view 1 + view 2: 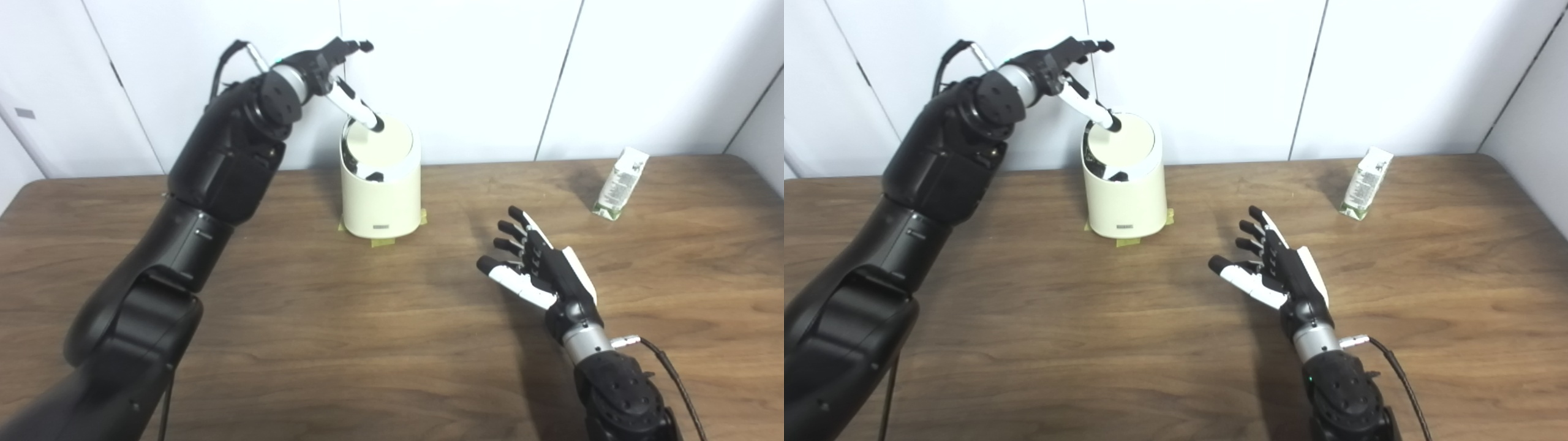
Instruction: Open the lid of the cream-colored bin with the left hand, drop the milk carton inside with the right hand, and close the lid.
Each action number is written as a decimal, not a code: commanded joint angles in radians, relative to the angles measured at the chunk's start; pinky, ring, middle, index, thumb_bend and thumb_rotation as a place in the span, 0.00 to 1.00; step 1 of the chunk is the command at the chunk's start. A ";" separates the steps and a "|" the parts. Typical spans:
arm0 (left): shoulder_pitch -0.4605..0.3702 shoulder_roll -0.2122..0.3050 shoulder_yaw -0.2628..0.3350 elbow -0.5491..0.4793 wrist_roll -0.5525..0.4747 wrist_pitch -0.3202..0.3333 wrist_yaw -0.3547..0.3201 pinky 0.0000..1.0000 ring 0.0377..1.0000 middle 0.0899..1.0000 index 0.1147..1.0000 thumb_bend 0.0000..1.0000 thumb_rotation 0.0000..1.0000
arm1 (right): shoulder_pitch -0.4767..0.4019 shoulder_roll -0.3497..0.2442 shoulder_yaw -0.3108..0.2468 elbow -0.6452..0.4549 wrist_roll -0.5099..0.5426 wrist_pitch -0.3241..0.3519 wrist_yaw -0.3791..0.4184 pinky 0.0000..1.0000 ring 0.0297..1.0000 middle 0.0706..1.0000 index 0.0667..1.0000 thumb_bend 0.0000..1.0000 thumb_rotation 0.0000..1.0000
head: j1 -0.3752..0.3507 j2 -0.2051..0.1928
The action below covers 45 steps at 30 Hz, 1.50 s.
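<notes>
The cream-colored bin [381, 184] is seen upper centre of the frame, standing upright on the wooden table [367, 343] near the back wall, with bits of tape [383, 242] showing at its base. Its lid [383, 142] appears level, dark reflections showing along the left and front rim, so it is judged still shut. Just above the lid is held the extended thumb of the left hand [327, 67], whose other fingers are spread above and grasp nothing.

The milk carton [620, 184] is found at the upper right of the frame, leaning slightly on the table, well apart from the bin and untouched.

The right hand [539, 269] is held lower centre-right, between bin and carton, with its fingers released and apart, empty.

The opening step is judged to be in hand and not complete. For the next move, the lid would have to be pressed open by the left thumb, while the right hand would need to be carried up and right to the carton and closed around it.
</notes>
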 commanded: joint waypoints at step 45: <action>-0.032 0.004 -0.163 0.097 0.195 -0.223 0.158 0.77 0.89 0.93 0.91 0.95 0.02 | -0.037 0.037 -0.016 -0.074 0.011 -0.012 -0.014 0.71 0.86 0.89 0.95 0.68 0.44 | -0.022 0.012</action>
